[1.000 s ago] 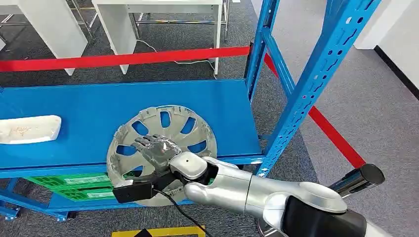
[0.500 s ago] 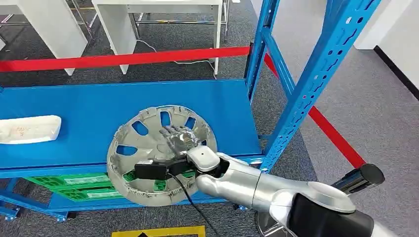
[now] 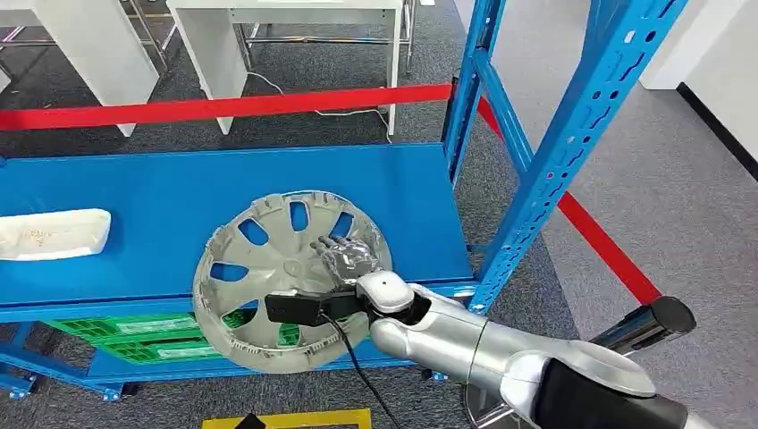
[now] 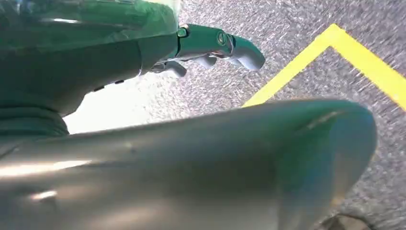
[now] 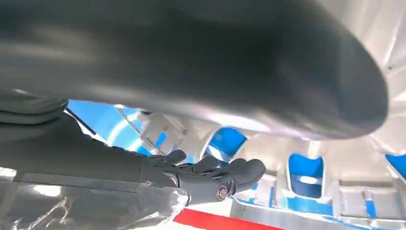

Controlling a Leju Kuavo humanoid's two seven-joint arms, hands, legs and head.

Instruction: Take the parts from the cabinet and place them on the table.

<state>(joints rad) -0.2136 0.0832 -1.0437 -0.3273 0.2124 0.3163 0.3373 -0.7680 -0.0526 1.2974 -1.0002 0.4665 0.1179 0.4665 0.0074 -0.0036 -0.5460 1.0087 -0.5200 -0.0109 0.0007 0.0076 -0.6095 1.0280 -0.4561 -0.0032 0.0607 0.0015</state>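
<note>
Head view: right hand (image 3: pixel 347 260) lies flat w/ fingers spread on the round silver plastic hubcap (image 3: pixel 268 268), holding nothing. Hubcap sits on the blue metal cabinet shelf (image 3: pixel 161 206), overhanging its front edge. Left hand (image 4: pixel 215 45) hangs over grey carpet, fingers loose, nothing held.

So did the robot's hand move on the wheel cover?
Yes. The right hand slid across the wheel cover toward the blue post.

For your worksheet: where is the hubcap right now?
Head view: the hubcap lies on the blue shelf, overhanging its front edge, right of the white part, under the right hand.
</note>
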